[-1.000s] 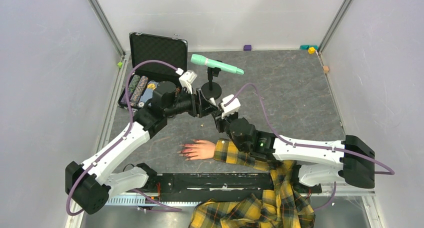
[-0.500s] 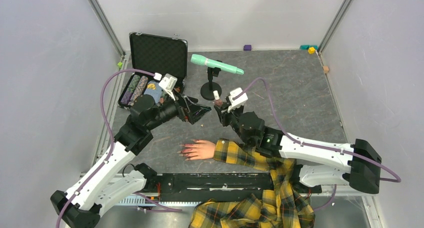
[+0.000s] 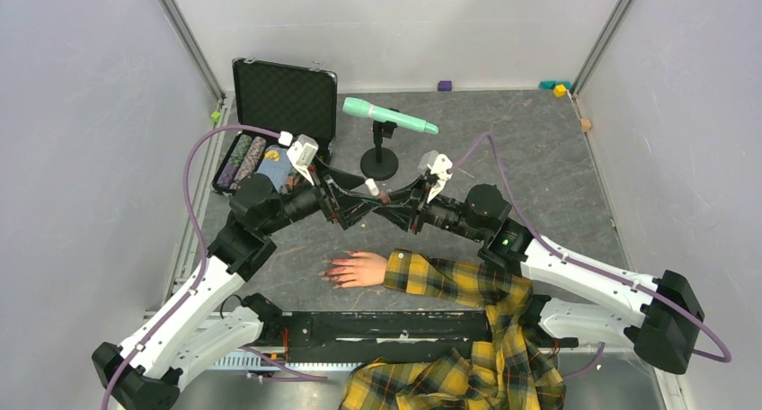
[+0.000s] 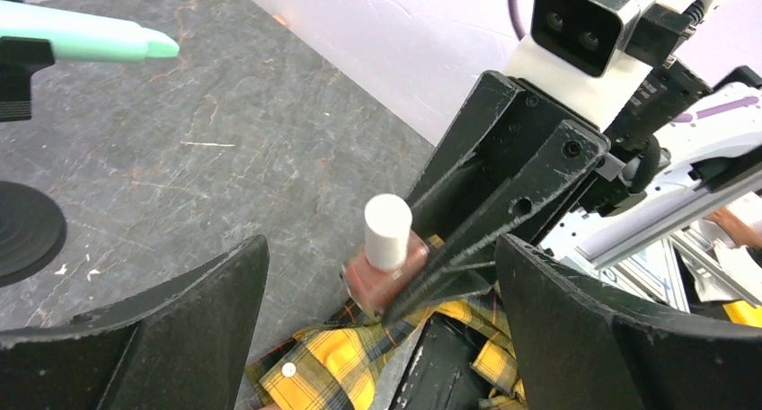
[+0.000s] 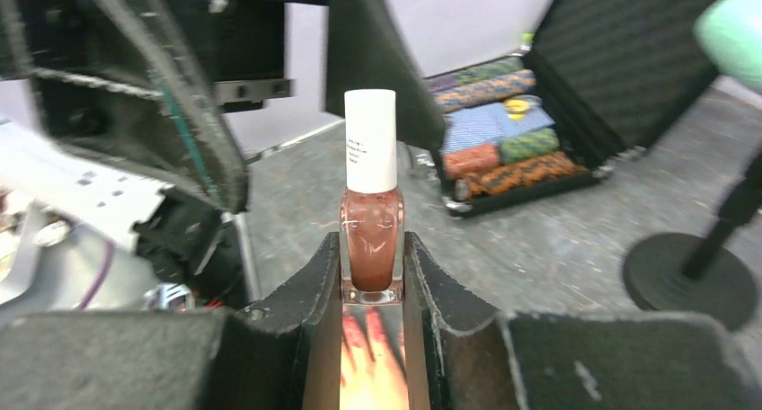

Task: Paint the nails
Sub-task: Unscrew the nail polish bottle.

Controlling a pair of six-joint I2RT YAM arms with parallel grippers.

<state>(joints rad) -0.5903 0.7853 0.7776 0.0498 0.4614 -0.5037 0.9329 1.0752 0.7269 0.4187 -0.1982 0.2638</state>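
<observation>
Pink-brown polish bottle [image 5: 371, 239]: held tipped over above the table [image 3: 539, 176] by the right gripper [image 5: 371, 280], its jaws clenched on the glass base.
White cap [image 5: 370, 140]: on the bottle, with no brush out, so painting appears not yet begun.
Left gripper [image 4: 382, 248]: jaws spread wide either side of the cap, touching nothing; the arm reaches in to face the right arm.
Nails [image 3: 332, 271]: red-pink, on the mannequin hand [image 3: 361, 269], which lies flat on the table near the bottle; the plaid sleeve [image 3: 440, 280] trails toward the bases.
</observation>
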